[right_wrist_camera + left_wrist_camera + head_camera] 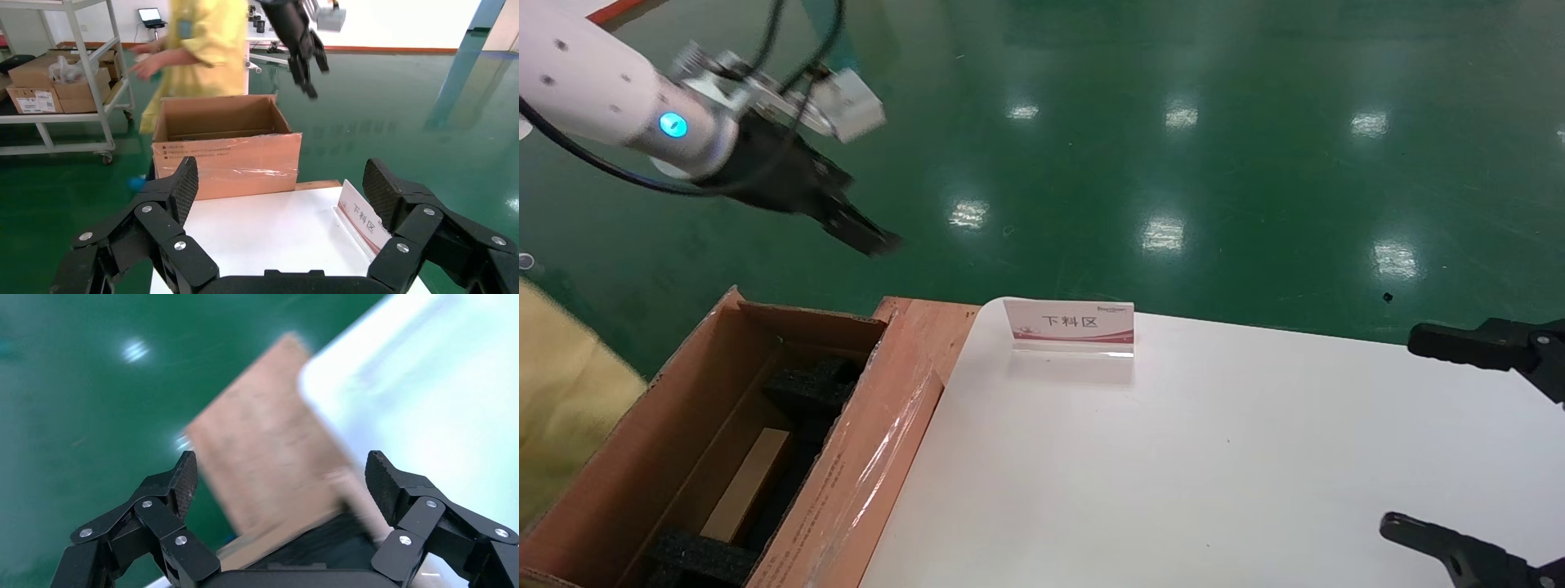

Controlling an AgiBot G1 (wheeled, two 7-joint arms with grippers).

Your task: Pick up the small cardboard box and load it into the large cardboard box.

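Left gripper (866, 237): hanging in the air above the green floor (1173, 147), beyond the far end of the large cardboard box (625, 482); holding nothing.
Left fingers (183, 481): standing spread wide in the left wrist view, nothing between them — only a cardboard flap and a corner of the worktop (1214, 457) lying below.
Right gripper (1442, 441): resting low over the right-hand part of the worktop, at the edge of the head view.
Right fingers (183, 184): standing spread wide, one black tip near the far side and one near the close side, gripping nothing.
Small cardboard box (748, 483): lying inside the large cardboard box, down on its bottom, a pale tan face showing between the black foam blocks (813, 384) at the far end and another at the near end.
Large cardboard box: standing open just beside the left edge of the worktop, flaps turned out, the flap nearest the worktop bearing shiny clear tape (878, 465).
Worktop: white, carrying a small sign card (1069, 322) with red print near its far edge — standing upright.
Person in yellow (202, 43): standing behind the large cardboard box in the right wrist view, beside a shelving rack (55, 73) loaded with cartons.
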